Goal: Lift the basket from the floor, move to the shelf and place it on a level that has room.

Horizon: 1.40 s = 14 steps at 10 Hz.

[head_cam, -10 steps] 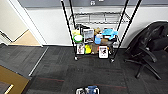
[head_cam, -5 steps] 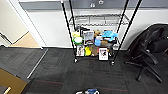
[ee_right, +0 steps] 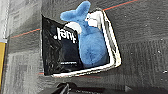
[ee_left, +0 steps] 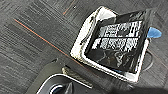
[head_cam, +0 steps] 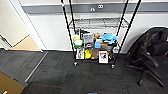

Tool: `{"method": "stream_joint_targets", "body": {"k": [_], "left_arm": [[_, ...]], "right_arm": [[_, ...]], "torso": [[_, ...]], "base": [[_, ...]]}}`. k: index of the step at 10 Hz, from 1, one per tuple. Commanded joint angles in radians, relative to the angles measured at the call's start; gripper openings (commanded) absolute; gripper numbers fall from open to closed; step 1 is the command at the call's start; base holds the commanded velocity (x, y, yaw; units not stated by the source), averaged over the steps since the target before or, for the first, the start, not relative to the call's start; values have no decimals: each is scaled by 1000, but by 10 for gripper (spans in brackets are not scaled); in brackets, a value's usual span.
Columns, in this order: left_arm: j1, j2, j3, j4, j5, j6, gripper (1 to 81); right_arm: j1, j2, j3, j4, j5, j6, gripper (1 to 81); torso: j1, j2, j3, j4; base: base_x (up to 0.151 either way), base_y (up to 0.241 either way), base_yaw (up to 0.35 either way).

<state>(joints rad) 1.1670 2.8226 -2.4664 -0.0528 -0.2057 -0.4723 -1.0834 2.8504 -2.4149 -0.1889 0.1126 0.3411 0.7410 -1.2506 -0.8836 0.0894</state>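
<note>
The whole head view has shifted over the last second: the tall black wire shelf [head_cam: 68,30] sits a little lower and closer in the picture, which I read as the robot rolling toward it, not the rack moving. A sliver of blue at the bottom edge has slid almost out of that view.

The small beige mesh basket with its pale rim [ee_left: 77,47] shows beneath both wrist cameras, over the dark grey striped carpet floor [head_cam: 62,75], well short of the rack. It carries a blue plush toy [ee_right: 90,45] and a black packet with white lettering [ee_right: 60,50]. I cannot tell whether the left pincer or the right pincer is open or closed, nor whether the basket is off the floor.

The bare wire level [head_cam: 100,24] above the crowded tiers looks free, so the placing step is not yet done
</note>
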Motion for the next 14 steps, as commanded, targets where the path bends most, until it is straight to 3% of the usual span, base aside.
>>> {"method": "stream_joint_targets", "body": {"k": [1, 4, 5, 6, 8, 14], "left_arm": [[-39, -21, 3, 11, 51, 0, 811], [-39, -38, 17, 105, 63, 0, 811], [-45, -44, 18, 106, 63, 0, 811], [-57, -50, 18, 105, 63, 0, 811], [-71, -54, 10, 100, 63, 0, 811], [-111, -30, 4, 163, 66, 1, 811]], "right_arm": [[61, -6, 11, 2, -36, 3, 811], [85, -4, 11, -12, -59, 3, 811], [98, -3, 10, -9, -93, 2, 811], [113, -3, 10, -9, -96, 1, 811], [138, 6, 8, -10, -125, 1, 811], [144, 14, 2, -1, -125, 1, 811]], "torso": [[62, -96, -91, 0], [118, -184, -168, 0], [137, -215, -103, 0], [161, -252, -137, 0], [191, -299, -160, 0], [319, -503, -167, 0]], "base": [[0, 0, 0], [0, 0, 0], [0, 0, 0], [0, 0, 0], [0, 0, 0], [0, 0, 0]]}}
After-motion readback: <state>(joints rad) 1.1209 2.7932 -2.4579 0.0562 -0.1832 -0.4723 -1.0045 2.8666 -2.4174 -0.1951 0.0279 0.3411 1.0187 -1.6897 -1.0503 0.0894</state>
